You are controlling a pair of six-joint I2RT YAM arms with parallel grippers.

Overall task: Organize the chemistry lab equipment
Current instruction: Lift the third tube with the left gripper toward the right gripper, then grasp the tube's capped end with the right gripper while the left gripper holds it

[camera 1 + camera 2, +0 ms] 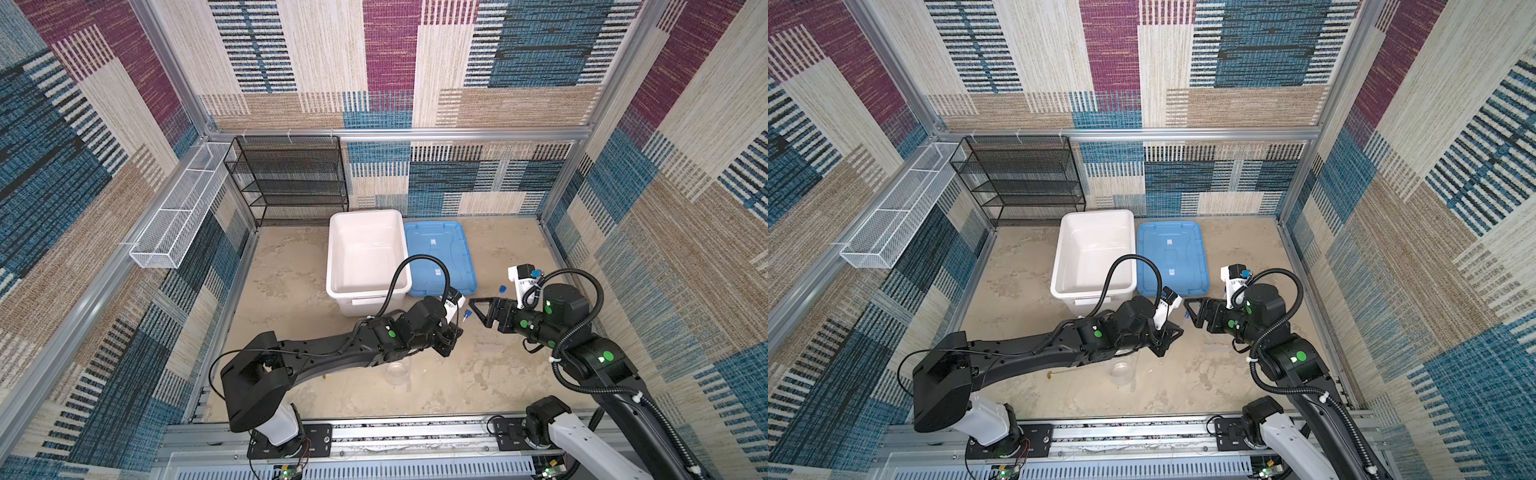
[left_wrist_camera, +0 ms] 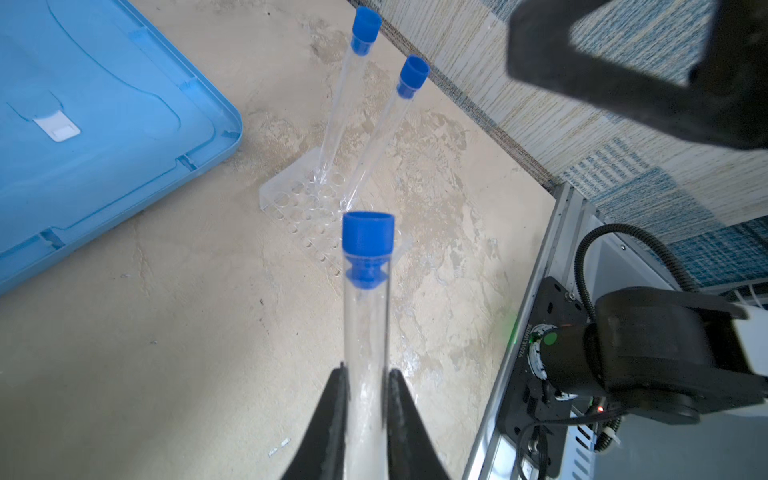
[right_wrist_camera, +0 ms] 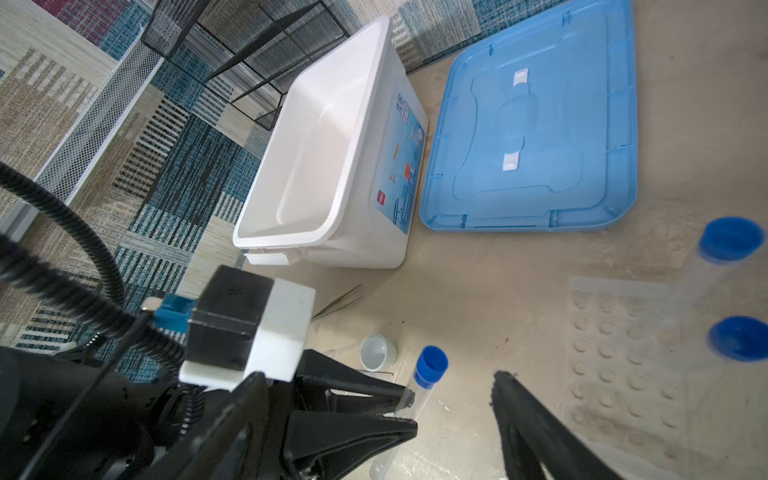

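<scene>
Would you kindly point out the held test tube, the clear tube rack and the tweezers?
held test tube (image 2: pixel 367 316): left wrist view, on its clear barrel below the blue cap.
clear tube rack (image 3: pixel 615 357): right wrist view, on its dimpled top plate.
tweezers (image 3: pixel 337 305): right wrist view, mid-length of the prongs.

2 test tubes (image 2: pixel 376 104) stand in the rack (image 2: pixel 316 203), right of the lid (image 1: pixel 440 257) beside the bin (image 1: pixel 365 253).

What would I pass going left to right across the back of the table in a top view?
White mesh wall basket → black mesh shelf → white bin → blue lid.
</scene>
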